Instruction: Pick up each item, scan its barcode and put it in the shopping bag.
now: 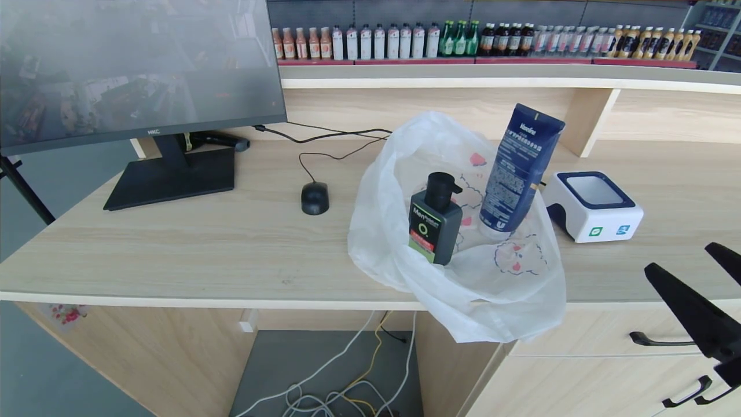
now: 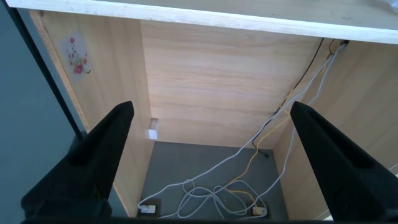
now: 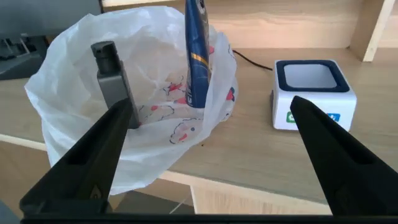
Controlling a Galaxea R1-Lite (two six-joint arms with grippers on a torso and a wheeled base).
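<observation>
1. While held below the counter [image 2: 249, 11], the left gripper [image 2: 211, 109] gapes wide, empty.
2. Pump bottle [image 1: 435, 217] and blue tube [image 1: 518, 168] stand in the shopping bag [image 1: 463, 301], beside the scanner [image 1: 593, 205].
3. Right gripper [image 1: 682, 258], off the counter's front edge, spread wide, grips nothing.

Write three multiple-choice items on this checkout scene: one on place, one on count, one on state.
1. Where does the blue tube stand? A in the shopping bag; B on the scanner; C beside the mouse.
2. How many items are in the bag? A one; B two; C four.
3. The right claw is: A open, empty; B shut on an item; C shut, empty.
Key: 1 A, the bag's plastic rises around it. 2 B, tube and dark pump bottle. 3 A, its jaws stand apart, nothing between.
</observation>
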